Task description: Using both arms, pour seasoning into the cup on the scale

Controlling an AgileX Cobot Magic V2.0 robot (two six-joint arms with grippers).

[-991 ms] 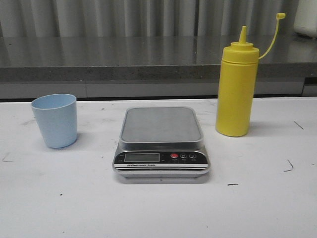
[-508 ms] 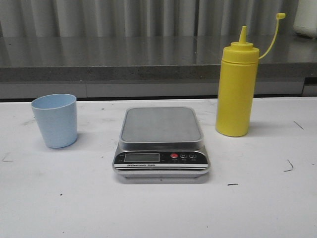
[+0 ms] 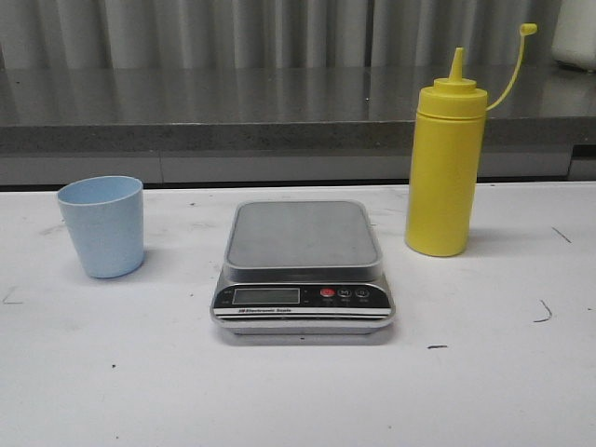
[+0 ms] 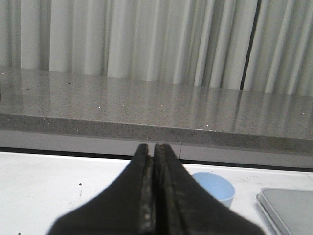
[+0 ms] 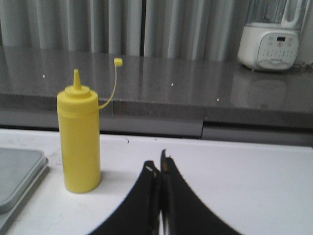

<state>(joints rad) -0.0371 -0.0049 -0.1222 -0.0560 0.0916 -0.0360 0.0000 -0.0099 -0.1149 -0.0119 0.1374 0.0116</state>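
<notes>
Scale (image 3: pixel 303 268) centre of table (image 3: pixel 484 391), platform bare; cup (image 3: pixel 101 225) left, seasoning (image 3: pixel 444 169) right. Left gripper (image 4: pixel 154 161) jaws pressed together, empty; right gripper (image 5: pixel 159 176) likewise.

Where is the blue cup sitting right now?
In the front view the cup stands upright on the table's left side, left of the scale and not on it.

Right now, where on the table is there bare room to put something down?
The widest bare stretch of table runs along the near edge, in front of the scale. The gaps between cup and scale, and between scale and yellow bottle, are narrower. The scale's platform is also bare. Nowhere is crowded.
</notes>
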